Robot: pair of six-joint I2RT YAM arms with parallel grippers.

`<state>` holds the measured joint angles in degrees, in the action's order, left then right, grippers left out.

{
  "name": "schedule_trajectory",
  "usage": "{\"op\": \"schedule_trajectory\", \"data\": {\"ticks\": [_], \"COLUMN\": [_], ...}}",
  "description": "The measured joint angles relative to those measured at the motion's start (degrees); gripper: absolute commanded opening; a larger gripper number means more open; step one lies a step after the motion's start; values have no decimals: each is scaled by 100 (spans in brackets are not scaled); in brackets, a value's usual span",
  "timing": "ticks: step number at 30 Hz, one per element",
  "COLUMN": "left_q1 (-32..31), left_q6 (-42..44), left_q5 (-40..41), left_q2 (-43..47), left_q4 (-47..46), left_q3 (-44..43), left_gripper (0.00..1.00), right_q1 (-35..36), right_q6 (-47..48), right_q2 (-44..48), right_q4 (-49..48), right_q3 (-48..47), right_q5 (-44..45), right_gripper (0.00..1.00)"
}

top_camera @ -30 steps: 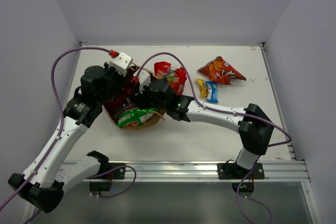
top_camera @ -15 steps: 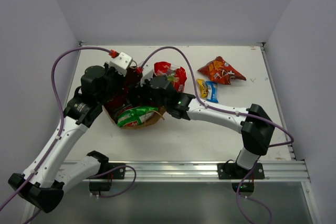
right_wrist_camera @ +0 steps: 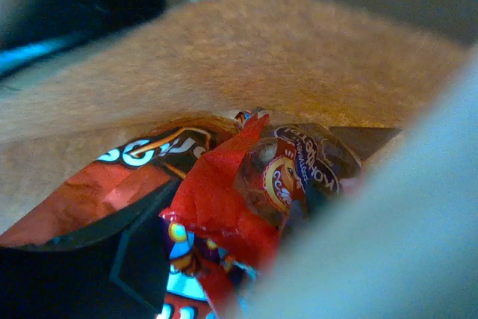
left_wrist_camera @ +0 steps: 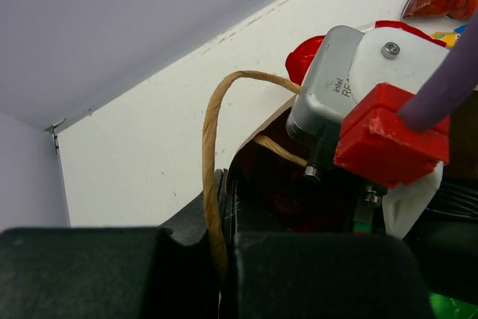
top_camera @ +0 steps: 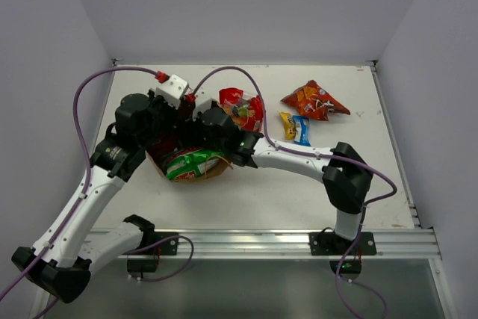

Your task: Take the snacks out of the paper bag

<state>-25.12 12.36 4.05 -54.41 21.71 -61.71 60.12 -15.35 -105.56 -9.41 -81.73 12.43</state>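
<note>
The brown paper bag (top_camera: 218, 169) stands upright at the table's left. My left gripper (top_camera: 169, 120) is shut on its twisted loop handle (left_wrist_camera: 210, 147), holding the mouth up. My right gripper (top_camera: 199, 134) reaches into the bag with its fingertips hidden from above. In the right wrist view its jaws stand open around a crumpled red snack packet (right_wrist_camera: 224, 199), with the brown bag wall (right_wrist_camera: 246, 57) above. A green-and-white packet (top_camera: 192, 163) shows in the bag's mouth. Out on the table lie a red packet (top_camera: 243, 107), an orange one (top_camera: 314, 100) and two small ones, yellow and blue.
The right wrist's grey camera housing with its red connector (left_wrist_camera: 373, 110) crowds close to my left fingers (left_wrist_camera: 149, 267). Purple cables (top_camera: 97, 80) arch over both arms. White walls enclose the table on three sides, and a metal rail (top_camera: 246, 240) runs along the near edge.
My right arm has pushed further left, deeper into the bag, and its jaws have widened. The left arm and the packets on the table have not moved.
</note>
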Motion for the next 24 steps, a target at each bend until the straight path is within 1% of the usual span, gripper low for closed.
{"op": "schedule_trajectory", "data": {"ticks": [1,3,4,7,8,10,11,12,18,24], "left_q1": [0,0,0,0,0,0,0,-2,0,-2], "left_q6": [0,0,0,0,0,0,0,0,-2,-94], "left_q5": [0,0,0,0,0,-11,-31,-44,-31,249], "left_q2": [0,0,2,7,7,4,4,4,2,-39], "left_q4": [4,9,9,15,17,24,33,42,44,28], "left_q3": [0,0,0,0,0,0,0,0,0,-2], "left_gripper": [0,0,0,0,0,0,0,0,0,0], "right_q1": [0,-2,-9,-68,-101,-168,-203,-225,-249,-295], "right_q6": [-24,-85,-125,-221,-243,-278,-284,-282,-192,389], "right_q2": [-42,-59,-57,-57,-57,-55,-46,-42,63,680], "right_q4": [-2,-11,-35,-109,-129,-140,-153,-155,-61,402], "right_q3": [0,0,2,39,63,103,136,157,164,225], "right_q5": [13,17,22,37,50,55,50,52,-13,-518], "right_gripper": [60,53,46,32,23,14,5,1,0,0]}}
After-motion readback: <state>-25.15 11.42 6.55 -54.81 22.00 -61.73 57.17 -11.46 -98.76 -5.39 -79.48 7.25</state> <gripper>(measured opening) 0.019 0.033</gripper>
